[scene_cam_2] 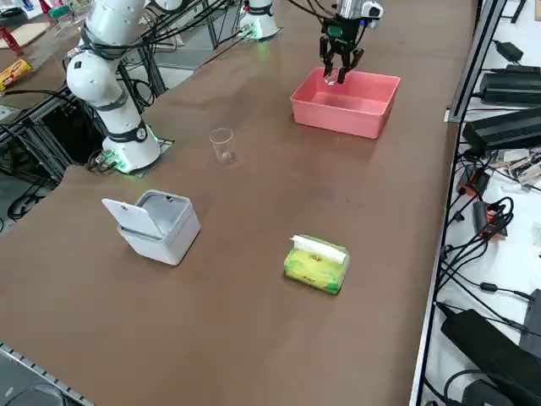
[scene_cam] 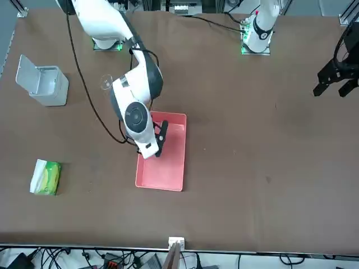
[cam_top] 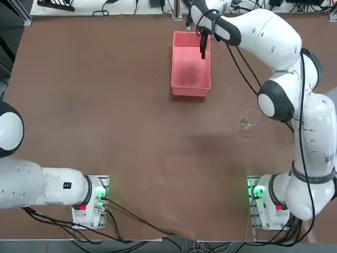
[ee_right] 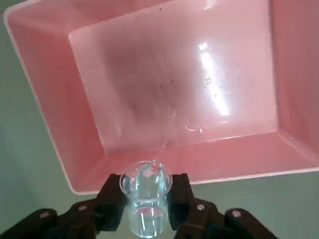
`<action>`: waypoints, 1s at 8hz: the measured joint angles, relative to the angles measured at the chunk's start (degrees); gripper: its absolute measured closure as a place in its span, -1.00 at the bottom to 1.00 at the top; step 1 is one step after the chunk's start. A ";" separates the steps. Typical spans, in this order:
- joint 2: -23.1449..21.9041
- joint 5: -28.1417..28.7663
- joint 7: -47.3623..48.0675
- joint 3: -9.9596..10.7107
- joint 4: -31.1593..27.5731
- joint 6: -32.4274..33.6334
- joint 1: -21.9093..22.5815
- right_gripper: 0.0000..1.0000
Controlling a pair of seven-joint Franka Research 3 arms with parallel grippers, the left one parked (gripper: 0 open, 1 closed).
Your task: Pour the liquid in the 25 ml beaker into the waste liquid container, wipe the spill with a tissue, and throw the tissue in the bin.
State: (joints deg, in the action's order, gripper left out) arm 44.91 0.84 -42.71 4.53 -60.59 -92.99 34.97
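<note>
Over the pink waste liquid container (ee_right: 164,74), at one long wall, I see the 25 ml beaker (ee_right: 145,201) clamped between the two dark fingers (ee_right: 112,201) of my right end effector (scene_cam_2: 340,74). I count two beakers on this rig: the tiny one in the grip, and a wider, taller clear glass beaker (scene_cam_2: 222,145) standing upright on the bare brown counter (cam_top: 105,116), well apart from the tray and nearer the right arm's base.

In the wrist view the small beaker is a clear glass cylinder with a thin rolled rim, its open mouth facing towards the camera. Bright glints show inside the glass, but I cannot tell how much liquid it holds. The fingers press on opposite sides of its wall, below the rim.

I count one pink tray, rectangular with low walls and a flat floor that carries a few dark specks and a bright reflected streak. In the top view it lies lengthwise at the far side of the counter, with the end effector over its far right corner.

I count one bin (scene_cam_2: 159,224), a pale grey-white box with its lid tipped open, sitting near the counter's right edge. I count one yellow-green tissue pack (scene_cam_2: 317,264) with a white sheet sticking up from it, lying apart from the bin, further from the arm bases.
</note>
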 joint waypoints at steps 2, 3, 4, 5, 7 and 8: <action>0.61 -1.95 1.27 0.12 0.46 2.94 1.04 0.06; 0.93 -2.87 1.53 0.17 0.93 4.24 1.37 0.06; 1.19 -4.08 1.60 0.18 1.62 5.12 1.69 0.06; 1.30 -4.89 1.68 0.18 2.00 5.60 2.18 0.06; 1.69 -5.51 1.88 0.19 2.21 6.46 2.94 0.06; 1.93 -5.87 1.90 0.20 2.28 6.80 3.16 0.06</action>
State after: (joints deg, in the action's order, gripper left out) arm 46.85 -5.03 -40.81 4.73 -58.30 -86.19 38.13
